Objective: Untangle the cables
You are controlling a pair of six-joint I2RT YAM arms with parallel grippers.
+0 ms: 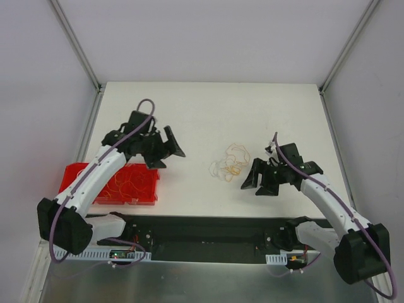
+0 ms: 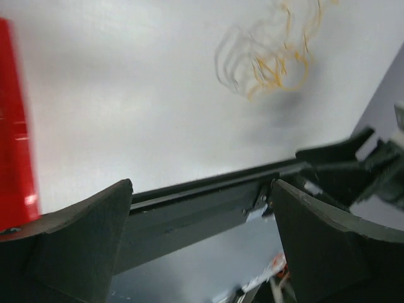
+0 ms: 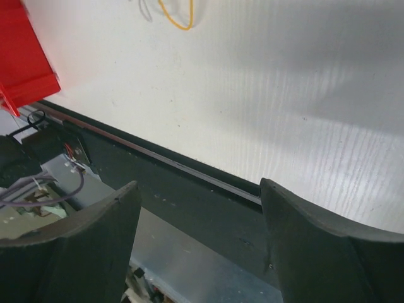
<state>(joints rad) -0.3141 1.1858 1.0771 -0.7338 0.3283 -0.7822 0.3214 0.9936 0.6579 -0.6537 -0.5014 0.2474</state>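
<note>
The cables (image 1: 230,162) lie as a small loose tangle of thin orange-yellow and whitish strands on the white table, mid-right. They also show blurred at the top of the left wrist view (image 2: 268,53), and one yellow loop shows at the top of the right wrist view (image 3: 177,16). My left gripper (image 1: 165,149) is open and empty, held above the table well left of the tangle. My right gripper (image 1: 256,180) is open and empty, just right of and nearer than the tangle, apart from it.
A red tray (image 1: 132,186) holding more thin strands sits at the table's near left, under my left arm; it shows in both wrist views (image 2: 16,126) (image 3: 22,50). The table's dark front rail (image 1: 208,227) runs along the near edge. White walls enclose the table.
</note>
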